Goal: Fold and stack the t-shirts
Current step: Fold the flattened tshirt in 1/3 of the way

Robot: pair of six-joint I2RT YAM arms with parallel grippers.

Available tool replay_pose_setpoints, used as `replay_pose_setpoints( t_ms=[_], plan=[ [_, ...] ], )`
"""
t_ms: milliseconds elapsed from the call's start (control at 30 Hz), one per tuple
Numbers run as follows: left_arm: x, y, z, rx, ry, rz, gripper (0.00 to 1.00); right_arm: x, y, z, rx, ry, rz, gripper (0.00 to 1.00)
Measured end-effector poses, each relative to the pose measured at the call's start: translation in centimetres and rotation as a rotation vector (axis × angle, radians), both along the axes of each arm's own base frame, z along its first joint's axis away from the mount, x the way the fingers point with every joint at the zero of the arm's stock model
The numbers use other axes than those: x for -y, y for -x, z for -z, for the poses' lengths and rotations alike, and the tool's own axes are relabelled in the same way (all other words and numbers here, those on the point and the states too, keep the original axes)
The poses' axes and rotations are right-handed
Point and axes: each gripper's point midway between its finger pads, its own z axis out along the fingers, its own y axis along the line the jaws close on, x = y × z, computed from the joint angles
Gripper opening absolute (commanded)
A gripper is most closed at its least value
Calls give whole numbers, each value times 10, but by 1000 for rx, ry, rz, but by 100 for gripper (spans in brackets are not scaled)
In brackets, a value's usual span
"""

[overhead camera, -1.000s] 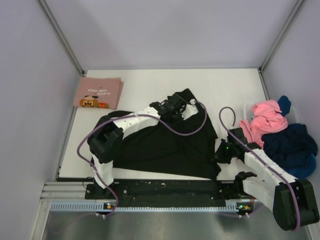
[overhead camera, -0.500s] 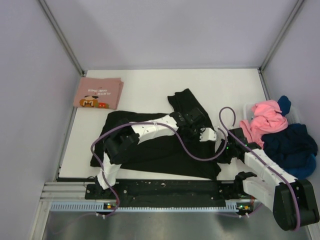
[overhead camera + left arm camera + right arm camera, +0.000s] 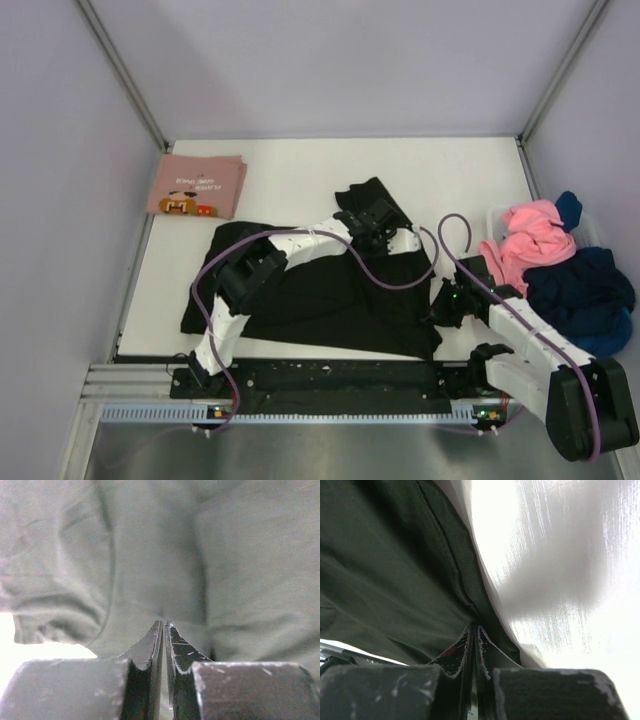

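A black t-shirt [image 3: 320,295] lies spread on the white table [image 3: 300,165], with one sleeve pointing to the back. My left gripper [image 3: 400,240] is shut over the shirt's upper right part, near that sleeve; in the left wrist view the left gripper [image 3: 164,624] has its jaws together just above the cloth [image 3: 150,555], with nothing seen between them. My right gripper [image 3: 443,305] is shut on the shirt's right edge; in the right wrist view the right gripper [image 3: 475,627] has the hem [image 3: 465,595] running into its jaws. A folded pink cartoon-print t-shirt [image 3: 197,186] lies at the back left.
A heap of unfolded shirts lies at the right edge: pink [image 3: 530,235], navy [image 3: 585,290] and a bit of blue [image 3: 570,208], in a pale bin [image 3: 493,215]. Grey walls close the back and both sides. Bare table [image 3: 560,555] lies right of the hem.
My left gripper swung right and toward me across the black shirt, then came back up toward the sleeve. The right gripper has stayed at the shirt's right edge.
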Motion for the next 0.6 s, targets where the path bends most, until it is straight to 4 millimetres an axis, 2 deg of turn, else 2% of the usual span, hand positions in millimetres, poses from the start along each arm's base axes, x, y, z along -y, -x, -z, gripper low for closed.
replay_pose_setpoints(
  t_ms=[167, 233, 300, 367, 500, 600],
  plan=[
    [-18, -30, -6, 79, -21, -79, 16, 0, 0, 0, 1, 1, 0, 0],
    [-25, -36, -9, 85, -27, -97, 24, 2, -2, -1, 7, 12, -3, 0],
    [-32, -37, -19, 88, -24, -106, 33, 4, -3, -4, 15, 29, -15, 8],
    [-38, -34, -40, 97, -1, -106, 42, 4, -11, -15, 44, 42, -42, 20],
    [-69, -17, -102, 138, 71, -123, 50, -1, -55, -67, 233, 58, -121, 44],
    [-116, -5, -144, 179, 130, -180, 53, -4, -88, -103, 372, 80, -166, 48]
  ],
)
